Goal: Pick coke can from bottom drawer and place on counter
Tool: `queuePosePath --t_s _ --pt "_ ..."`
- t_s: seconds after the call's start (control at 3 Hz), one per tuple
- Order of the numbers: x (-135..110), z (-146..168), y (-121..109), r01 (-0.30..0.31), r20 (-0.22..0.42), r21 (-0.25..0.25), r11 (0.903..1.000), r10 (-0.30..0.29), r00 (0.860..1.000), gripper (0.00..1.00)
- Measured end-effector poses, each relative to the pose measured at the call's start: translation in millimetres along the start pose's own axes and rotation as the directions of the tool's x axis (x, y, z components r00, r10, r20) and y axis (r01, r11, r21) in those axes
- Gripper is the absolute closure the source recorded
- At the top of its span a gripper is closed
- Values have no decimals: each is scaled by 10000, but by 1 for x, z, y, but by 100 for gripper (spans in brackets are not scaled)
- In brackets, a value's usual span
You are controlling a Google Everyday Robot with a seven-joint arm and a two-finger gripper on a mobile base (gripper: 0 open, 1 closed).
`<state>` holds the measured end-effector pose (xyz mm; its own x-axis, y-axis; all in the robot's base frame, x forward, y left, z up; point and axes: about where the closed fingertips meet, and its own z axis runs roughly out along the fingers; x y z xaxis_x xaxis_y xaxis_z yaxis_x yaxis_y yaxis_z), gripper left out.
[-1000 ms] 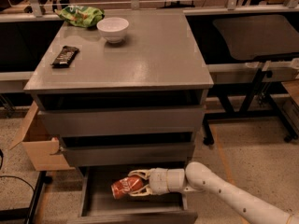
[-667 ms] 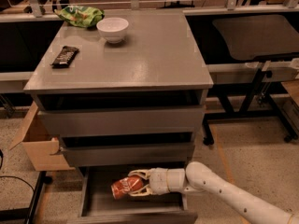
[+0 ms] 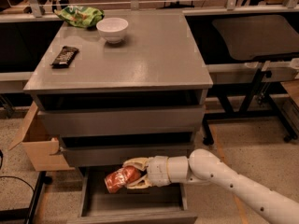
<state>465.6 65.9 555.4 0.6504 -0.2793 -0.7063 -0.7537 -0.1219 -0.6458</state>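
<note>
Glossy grey counter (image 3: 140, 64) | gripper (image 3: 128, 175) clamps dented red coke can (image 3: 115, 181) over bottom drawer (image 3: 135, 202)

White bowl (image 3: 112, 29), green chip bag (image 3: 80, 16), dark candy bar (image 3: 64, 56); cardboard box (image 3: 39, 143) on the floor.

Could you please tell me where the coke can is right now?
Low and left of centre in the camera view, the coke can is held in the gripper over the open bottom drawer.

No lettering can be read on the can (image 3: 114, 181), the wrapper (image 3: 64, 56) or the bag (image 3: 80, 16). The gripper (image 3: 127, 174), over the open bottom drawer (image 3: 140, 201), has its jaws closed around the can.
</note>
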Motion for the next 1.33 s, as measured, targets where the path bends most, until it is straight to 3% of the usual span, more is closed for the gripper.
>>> queuePosePath --t_s 0.33,0.67,1.33 --pt "-59 -17 -47 1325 -459 -255 9909 -1336 9900 100" --pt "-109 -31 -104 2436 -1061 -622 9679 -2491 9626 100" --pt "-112 -30 -116 2605 -985 -607 9636 -2655 9591 100"
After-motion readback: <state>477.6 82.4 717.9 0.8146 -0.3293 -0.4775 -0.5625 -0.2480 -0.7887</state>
